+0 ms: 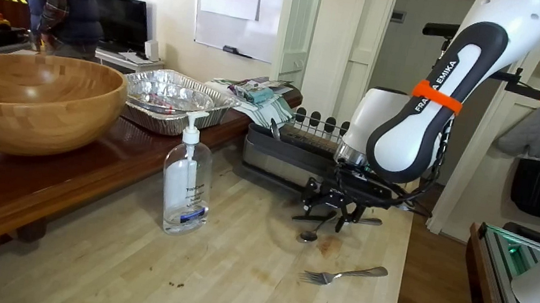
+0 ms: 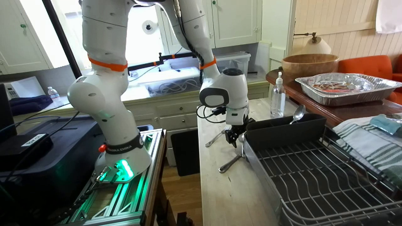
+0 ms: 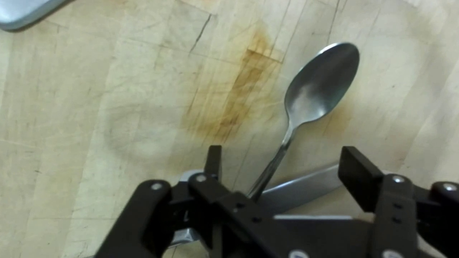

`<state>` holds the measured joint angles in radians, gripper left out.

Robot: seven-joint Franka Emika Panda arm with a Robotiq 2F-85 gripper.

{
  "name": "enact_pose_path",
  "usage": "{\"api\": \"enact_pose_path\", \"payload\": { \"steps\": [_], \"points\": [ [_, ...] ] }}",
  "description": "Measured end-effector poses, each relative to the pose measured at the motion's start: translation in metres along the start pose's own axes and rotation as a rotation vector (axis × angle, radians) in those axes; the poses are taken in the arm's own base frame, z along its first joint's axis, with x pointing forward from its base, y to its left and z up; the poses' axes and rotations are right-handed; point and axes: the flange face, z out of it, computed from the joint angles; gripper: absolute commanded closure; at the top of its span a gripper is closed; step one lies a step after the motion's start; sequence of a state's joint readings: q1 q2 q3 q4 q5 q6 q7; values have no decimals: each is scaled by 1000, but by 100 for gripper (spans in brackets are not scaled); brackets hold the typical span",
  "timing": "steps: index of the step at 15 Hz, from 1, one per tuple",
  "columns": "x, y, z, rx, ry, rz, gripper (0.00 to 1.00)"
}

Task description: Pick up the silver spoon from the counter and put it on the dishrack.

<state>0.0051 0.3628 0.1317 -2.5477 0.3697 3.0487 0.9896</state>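
Observation:
The silver spoon [image 3: 322,82] lies on the pale wood counter [image 3: 118,86], its bowl pointing away from my gripper in the wrist view. It also shows in an exterior view [image 1: 308,236]. My gripper [image 3: 283,159] is open just above the counter, with the spoon's handle between its spread fingers. It touches nothing that I can make out; the handle's end is hidden by the gripper. In both exterior views the gripper [image 1: 319,222] [image 2: 232,142] is low beside the dishrack [image 1: 274,160] [image 2: 262,171]. The dishrack has a dark caddy and wire prongs.
A knife [image 3: 304,186] lies by the spoon's handle, partly under the gripper. A fork [image 1: 328,278] lies nearer the counter's edge. A pump bottle [image 1: 187,187] stands on the counter. Another spoon [image 2: 298,113] stands in the rack's caddy [image 2: 276,131]. A bowl [image 1: 28,102] and foil trays [image 1: 167,119] sit on the brown table.

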Motion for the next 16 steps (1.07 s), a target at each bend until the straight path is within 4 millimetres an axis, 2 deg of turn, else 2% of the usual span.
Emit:
{"api": "enact_pose_path", "payload": {
  "steps": [7, 16],
  "points": [
    [1, -1, 7, -7, -5, -5, 99],
    [0, -4, 6, 0, -6, -24, 97]
  ]
}}
